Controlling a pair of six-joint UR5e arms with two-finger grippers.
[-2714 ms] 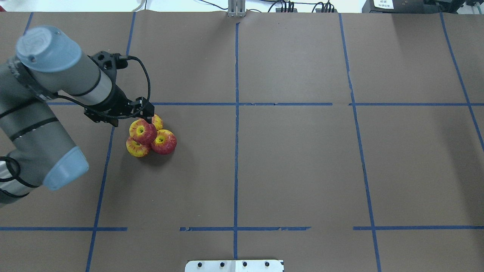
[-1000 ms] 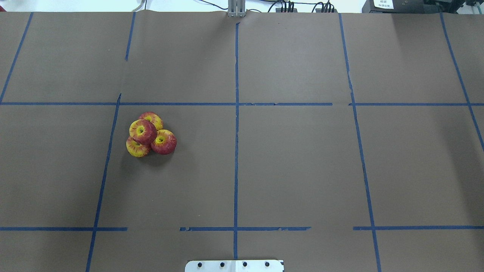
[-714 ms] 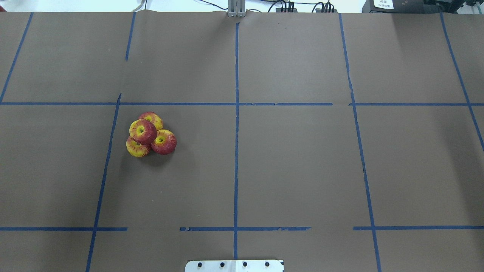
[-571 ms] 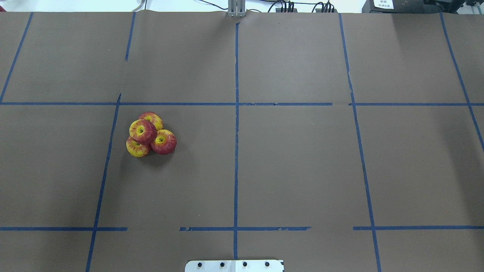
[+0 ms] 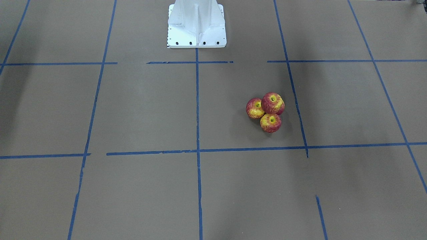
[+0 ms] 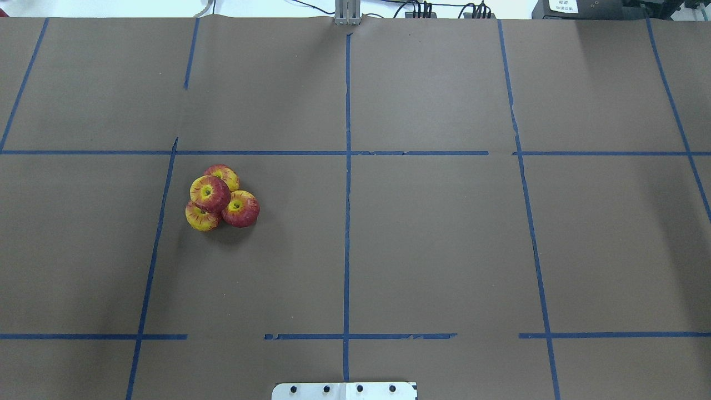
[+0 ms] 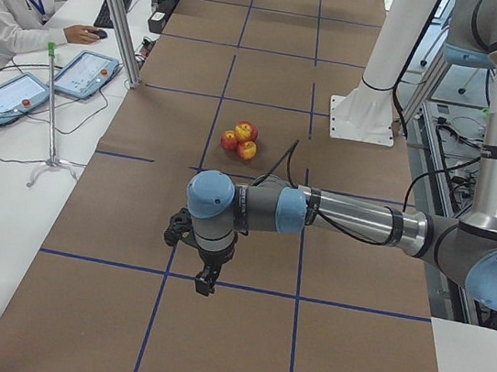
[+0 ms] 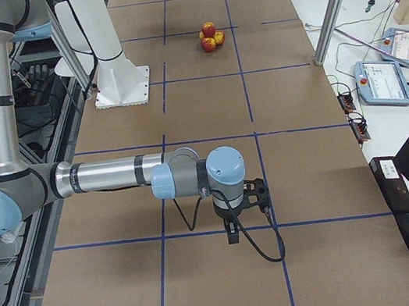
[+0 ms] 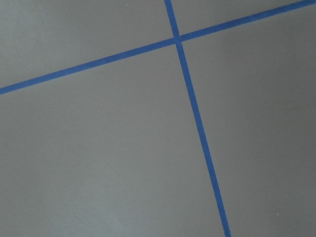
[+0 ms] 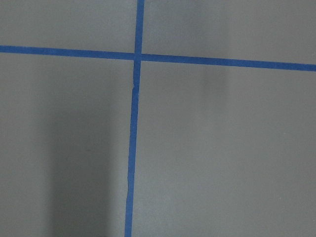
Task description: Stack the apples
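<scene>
- red-yellow apples [image 6: 219,197] huddle on the table [image 6: 444,250], three touching, a fourth on top.
- stack looks finished; next move is only to keep clear.
- left end effector [image 7: 204,282] and right end effector [image 8: 234,232] hang well away; i cannot tell their opening.

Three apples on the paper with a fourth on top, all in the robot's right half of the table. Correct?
Wrong half: the apples sit in the robot's left half, left of the centre tape line in the overhead exterior view. The fourth apple on top is correct.
</scene>
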